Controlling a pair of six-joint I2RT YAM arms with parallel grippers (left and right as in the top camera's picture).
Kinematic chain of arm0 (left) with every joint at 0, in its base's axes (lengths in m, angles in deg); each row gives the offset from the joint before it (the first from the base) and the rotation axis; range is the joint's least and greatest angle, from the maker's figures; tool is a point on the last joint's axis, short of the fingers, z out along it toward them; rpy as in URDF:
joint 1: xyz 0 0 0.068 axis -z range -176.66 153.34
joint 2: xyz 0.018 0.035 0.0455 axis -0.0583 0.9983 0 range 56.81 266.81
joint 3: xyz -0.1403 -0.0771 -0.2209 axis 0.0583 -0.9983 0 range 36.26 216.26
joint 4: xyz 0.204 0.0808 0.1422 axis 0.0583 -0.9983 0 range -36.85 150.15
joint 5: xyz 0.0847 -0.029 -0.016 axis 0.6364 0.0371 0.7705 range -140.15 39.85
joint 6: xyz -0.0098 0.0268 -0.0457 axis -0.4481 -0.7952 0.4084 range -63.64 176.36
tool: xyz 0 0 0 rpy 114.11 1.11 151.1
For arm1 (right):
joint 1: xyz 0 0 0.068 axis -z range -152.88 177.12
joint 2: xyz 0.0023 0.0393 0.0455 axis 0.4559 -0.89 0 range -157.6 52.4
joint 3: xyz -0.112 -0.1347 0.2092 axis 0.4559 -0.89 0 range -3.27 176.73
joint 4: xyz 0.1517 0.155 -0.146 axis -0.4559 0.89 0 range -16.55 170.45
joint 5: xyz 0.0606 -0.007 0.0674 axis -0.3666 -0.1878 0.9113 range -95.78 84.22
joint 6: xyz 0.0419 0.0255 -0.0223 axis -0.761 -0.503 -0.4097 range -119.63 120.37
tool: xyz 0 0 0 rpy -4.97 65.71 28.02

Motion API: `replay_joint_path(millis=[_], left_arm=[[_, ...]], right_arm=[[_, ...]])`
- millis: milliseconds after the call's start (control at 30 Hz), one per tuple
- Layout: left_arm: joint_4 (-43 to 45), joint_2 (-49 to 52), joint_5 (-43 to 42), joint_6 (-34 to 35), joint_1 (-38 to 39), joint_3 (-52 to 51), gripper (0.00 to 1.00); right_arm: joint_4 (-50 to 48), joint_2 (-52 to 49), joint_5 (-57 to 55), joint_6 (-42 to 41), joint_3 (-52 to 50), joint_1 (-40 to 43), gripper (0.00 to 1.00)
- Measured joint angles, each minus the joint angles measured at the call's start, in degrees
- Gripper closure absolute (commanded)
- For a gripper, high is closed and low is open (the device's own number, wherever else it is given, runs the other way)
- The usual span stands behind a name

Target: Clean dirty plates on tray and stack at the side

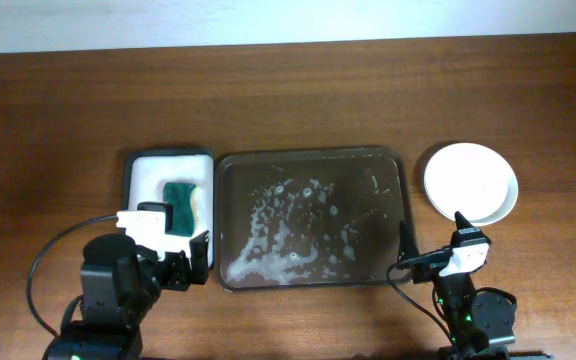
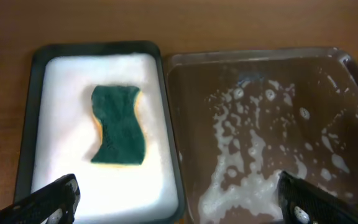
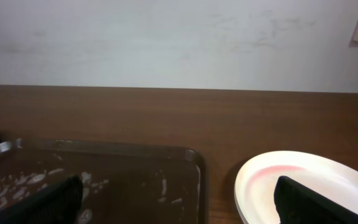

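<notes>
The dark brown tray (image 1: 308,153) lies mid-table and holds only soapy foam and water; it also shows in the left wrist view (image 2: 328,93) and the right wrist view (image 3: 135,180). The plates (image 1: 471,183) sit stacked on the table right of the tray; the top one is white. In the right wrist view the top plate (image 3: 303,177) carries a faint pink smear. I cannot tell how many are in the stack. My left gripper (image 1: 178,242) (image 2: 179,202) is open and empty above the near part of the sponge tray. My right gripper (image 1: 433,247) (image 3: 185,202) is open and empty, near the tray's right front corner.
A smaller white-lined tray (image 1: 140,170) (image 2: 67,74) left of the brown tray holds a green sponge (image 1: 180,196) (image 2: 118,134). Bare wooden table lies behind both trays up to a white wall (image 3: 166,37).
</notes>
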Motion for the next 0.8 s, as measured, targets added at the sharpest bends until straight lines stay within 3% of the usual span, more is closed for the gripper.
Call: replay_joint_path(millis=[200,433,600,700,800], left_arm=[[5.5,-9.8,1.1,-0.5,-1.0,-6.4,0.01],[31.4,-27.9,1.5,-0.6,-2.8,-28.4,0.01],[47.8,-34.4,1.5,-2.5,-3.8,-38.7,0.00],[47.6,-34.6,1.4,-7.3,-3.9,-39.2,0.01],[40.3,-34.8,1.3,-9.2,-3.9,-39.5,0.01]], right_arm=[[0.0,0.0,0.0,0.0,0.0,0.0,0.02],[0.0,0.0,0.2,0.0,0.0,0.0,0.01],[0.0,0.0,0.2,0.1,0.0,0.0,0.01],[0.0,0.0,0.2,0.0,0.0,0.0,0.01],[0.0,0.0,0.2,0.0,0.0,0.0,0.01]])
